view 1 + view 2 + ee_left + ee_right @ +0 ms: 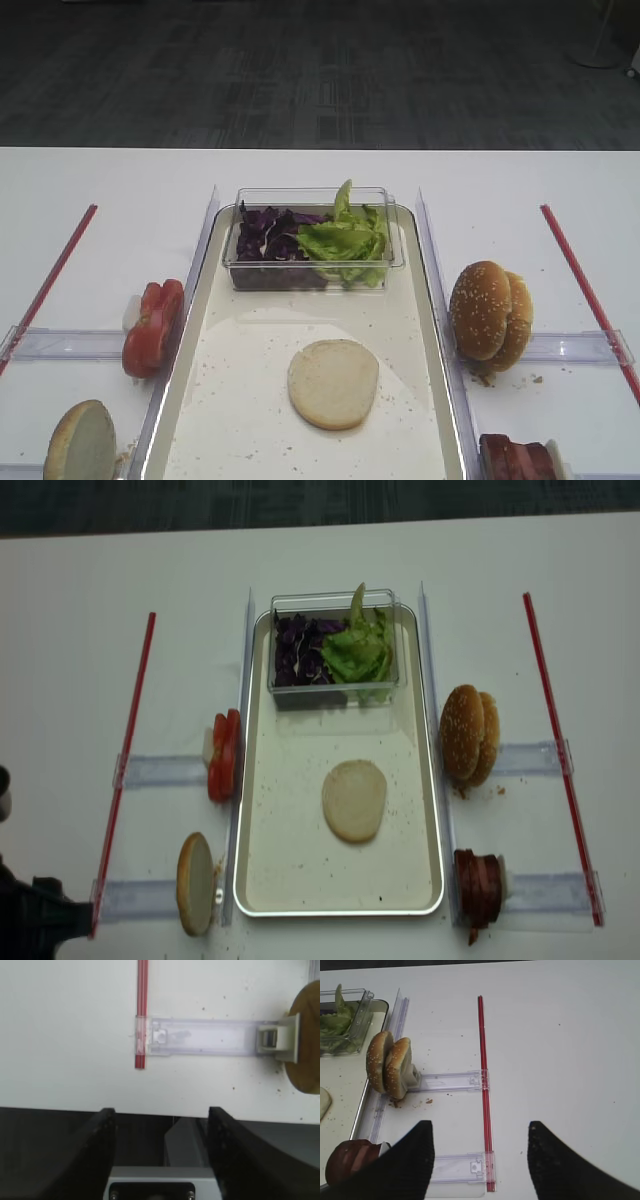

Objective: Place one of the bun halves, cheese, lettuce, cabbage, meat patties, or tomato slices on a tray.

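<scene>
A bun half [354,800] lies on the tray [262,880], mid-floor.

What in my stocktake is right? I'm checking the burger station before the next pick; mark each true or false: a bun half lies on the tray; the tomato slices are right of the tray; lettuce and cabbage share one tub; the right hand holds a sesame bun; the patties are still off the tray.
1. True: a bun half lies flat on the tray.
2. False: the tomato slices stand left of the tray.
3. True: lettuce and cabbage share the clear tub.
4. False: the right hand is open and empty.
5. True: the meat patties stand right of the tray.
</scene>
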